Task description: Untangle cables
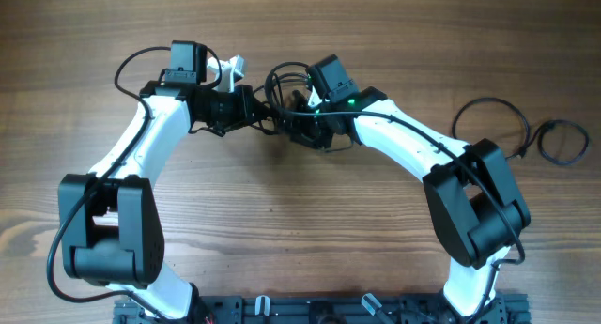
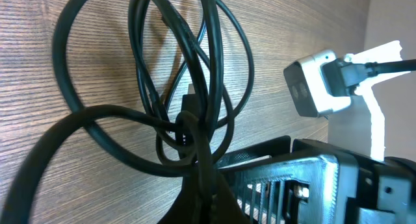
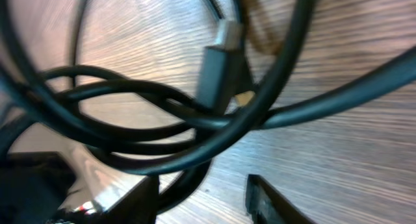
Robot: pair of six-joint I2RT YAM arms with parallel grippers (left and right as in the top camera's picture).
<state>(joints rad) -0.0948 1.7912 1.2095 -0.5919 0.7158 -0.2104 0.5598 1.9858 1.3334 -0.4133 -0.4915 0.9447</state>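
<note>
**A:** Starting on the left: the left gripper [image 1: 266,106] reaches in toward the middle of the wooden surface [image 1: 282,221], and its jaws are clamped tight on the cables [image 1: 282,80].

**B:** The left wrist view backs that up. The black loops fan out over the wood, cross at a knot [image 2: 185,130], then bunch straight down into the closed left gripper [image 2: 198,191].

**A:** So the tangle sits right at its fingertips, up at the far middle of the surface, squeezed between the two grippers.

**B:** And the look of it: thin, glossy black cords, several loops laid over one another. From the right wrist you can pick out a dark plug [image 3: 218,71] with a pale metal tip, poking up through the crossing strands.

**A:** Moving right, the right gripper [image 1: 299,117] is pressed against the other side of the bundle.

**B:** Its jaws stand apart, wood showing between them; strands cross just above the right gripper [image 3: 201,182], but nothing looks pinched.

**A:** And far right, well apart from everything, a loose cable [image 1: 488,101] arcs over the surface and ends in a small coil.
</note>
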